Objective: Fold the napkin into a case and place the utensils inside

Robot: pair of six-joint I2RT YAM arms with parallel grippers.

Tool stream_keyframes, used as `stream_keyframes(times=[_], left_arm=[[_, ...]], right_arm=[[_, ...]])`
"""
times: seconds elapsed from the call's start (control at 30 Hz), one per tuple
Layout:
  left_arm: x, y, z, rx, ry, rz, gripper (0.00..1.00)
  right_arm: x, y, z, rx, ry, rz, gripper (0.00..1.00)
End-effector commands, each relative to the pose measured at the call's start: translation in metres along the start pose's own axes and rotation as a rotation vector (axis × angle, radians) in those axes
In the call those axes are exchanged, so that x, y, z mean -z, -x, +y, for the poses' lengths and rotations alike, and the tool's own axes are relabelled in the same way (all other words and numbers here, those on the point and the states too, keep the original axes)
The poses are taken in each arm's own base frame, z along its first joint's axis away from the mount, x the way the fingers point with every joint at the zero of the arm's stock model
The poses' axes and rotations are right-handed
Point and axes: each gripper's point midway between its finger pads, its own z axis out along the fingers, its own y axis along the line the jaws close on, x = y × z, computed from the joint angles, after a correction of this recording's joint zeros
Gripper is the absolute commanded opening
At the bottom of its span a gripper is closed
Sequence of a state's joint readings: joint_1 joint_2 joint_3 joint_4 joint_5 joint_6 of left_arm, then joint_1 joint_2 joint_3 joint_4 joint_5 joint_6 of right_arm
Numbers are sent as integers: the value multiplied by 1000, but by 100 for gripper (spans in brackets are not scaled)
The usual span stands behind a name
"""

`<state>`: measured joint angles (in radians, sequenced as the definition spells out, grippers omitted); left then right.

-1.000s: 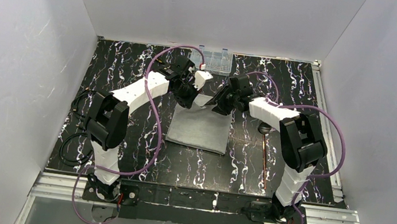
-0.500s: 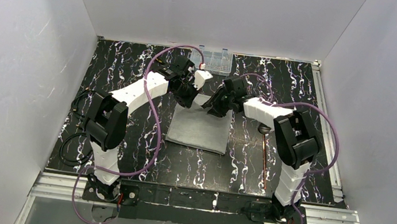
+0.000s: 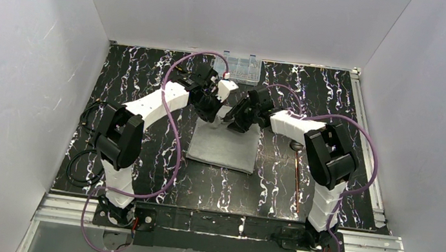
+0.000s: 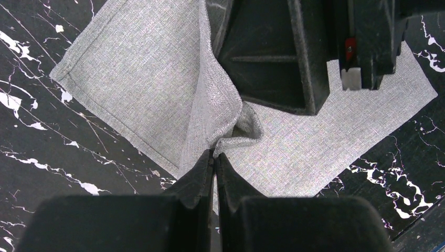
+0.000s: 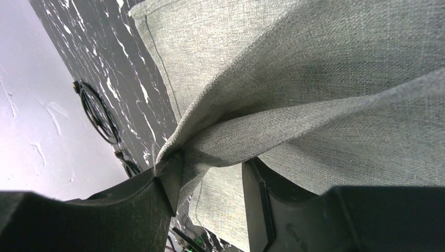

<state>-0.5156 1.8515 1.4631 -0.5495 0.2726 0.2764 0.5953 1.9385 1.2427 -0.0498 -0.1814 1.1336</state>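
Pinching the napkin (image 4: 131, 79) is the left gripper (image 4: 213, 155), clamped tight.

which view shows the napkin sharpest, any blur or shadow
Left wrist: napkin weave crisp, evenly lit. Right wrist: weave sharp up close, shaded under the lifted fold; right gripper dark, little detail. Top external: even light, weave too small to see.

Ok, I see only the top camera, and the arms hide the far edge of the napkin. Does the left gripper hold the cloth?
Observer: Yes. In its wrist view the left gripper is shut on a pinched-up fold of the napkin.
Operator: And the right gripper?
Observer: In its own wrist view the right gripper has its jaws apart, with a raised ridge of the napkin between them; it looks not clamped.
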Motion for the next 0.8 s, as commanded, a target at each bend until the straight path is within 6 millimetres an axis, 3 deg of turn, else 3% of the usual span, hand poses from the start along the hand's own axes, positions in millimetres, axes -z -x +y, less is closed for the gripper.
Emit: stream_keyframes(times=[0.0,0.27,0.37,0.5,0.77], left_arm=[[21,7,-4,-17,11,-43,0],[21,7,-5,-21,8,-46,0],[20,7,-4,-21,14,-47,0],[20,9,-2,-16,22,-53,0],[19,7,3,-10,53,-50,0]], right_arm=[[14,17,24,-26,70,-42,54],[13,14,23,-55,75,-28,55],[14,18,31,-51,103,-35,53],[10,7,42,-34,123,-7,51],[7,-4,38,-60,136,19,41]])
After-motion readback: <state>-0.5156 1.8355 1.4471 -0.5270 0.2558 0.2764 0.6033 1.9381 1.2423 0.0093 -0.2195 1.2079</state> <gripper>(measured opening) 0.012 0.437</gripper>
